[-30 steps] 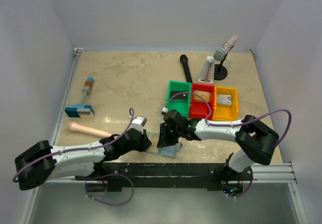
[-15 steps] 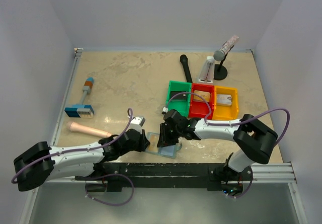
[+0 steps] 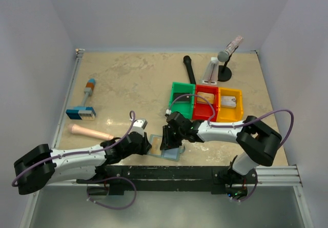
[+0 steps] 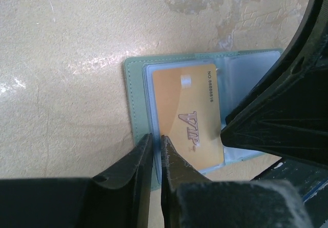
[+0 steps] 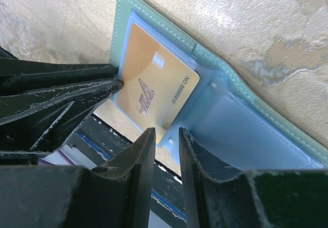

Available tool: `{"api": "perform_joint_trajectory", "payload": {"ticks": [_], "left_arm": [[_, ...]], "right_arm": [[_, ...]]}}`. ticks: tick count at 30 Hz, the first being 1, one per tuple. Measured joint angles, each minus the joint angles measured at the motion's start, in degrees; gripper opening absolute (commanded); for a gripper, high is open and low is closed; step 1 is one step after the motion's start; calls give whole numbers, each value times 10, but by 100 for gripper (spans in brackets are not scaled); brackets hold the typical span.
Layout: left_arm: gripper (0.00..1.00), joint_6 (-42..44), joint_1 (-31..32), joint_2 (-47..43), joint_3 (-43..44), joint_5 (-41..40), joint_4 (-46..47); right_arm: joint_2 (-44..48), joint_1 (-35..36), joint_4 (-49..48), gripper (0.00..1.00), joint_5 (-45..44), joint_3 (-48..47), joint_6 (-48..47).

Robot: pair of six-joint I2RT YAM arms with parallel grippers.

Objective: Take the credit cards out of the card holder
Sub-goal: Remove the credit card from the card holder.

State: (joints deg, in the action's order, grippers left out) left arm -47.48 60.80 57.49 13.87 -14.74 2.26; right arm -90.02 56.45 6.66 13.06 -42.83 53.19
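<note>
Card holder (image 4: pixel 134 100) lies open and flat at the near edge of the bench (image 3: pixel 133 84), its front border just beside the black rail (image 3: pixel 169 172). An orange credit card (image 4: pixel 187 115) sits inside the clear sleeve of one panel, with the holder's stitched border showing around two of its sides.

The left claw (image 4: pixel 156 141) reaches in from the left, fingers almost together and at the holder's left edge just beside the card's corner. The right claw (image 5: pixel 166 136) meets it from the other side, fingers a narrow gap apart astride the sleeve's right edge; it is not clamped. The two claws crowd each other over the holder, with little room between them.

Behind the holder a short strip of bare bench runs to the green bin (image 3: pixel 182 101), red bin (image 3: pixel 206 104) and yellow bin (image 3: pixel 229 105). Wider open bench lies to the rear left, where a pink cylinder (image 3: pixel 89 132) and a blue-and-orange tool (image 3: pixel 84 105) lie near the left edge
</note>
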Motion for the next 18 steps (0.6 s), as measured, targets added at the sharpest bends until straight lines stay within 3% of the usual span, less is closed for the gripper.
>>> {"api": "perform_joint_trajectory", "payload": {"ticks": [18], "left_arm": [[1, -16, 0, 23, 0, -1, 28]], "right_arm": [[-4, -17, -62, 32, 19, 34, 23]]}}
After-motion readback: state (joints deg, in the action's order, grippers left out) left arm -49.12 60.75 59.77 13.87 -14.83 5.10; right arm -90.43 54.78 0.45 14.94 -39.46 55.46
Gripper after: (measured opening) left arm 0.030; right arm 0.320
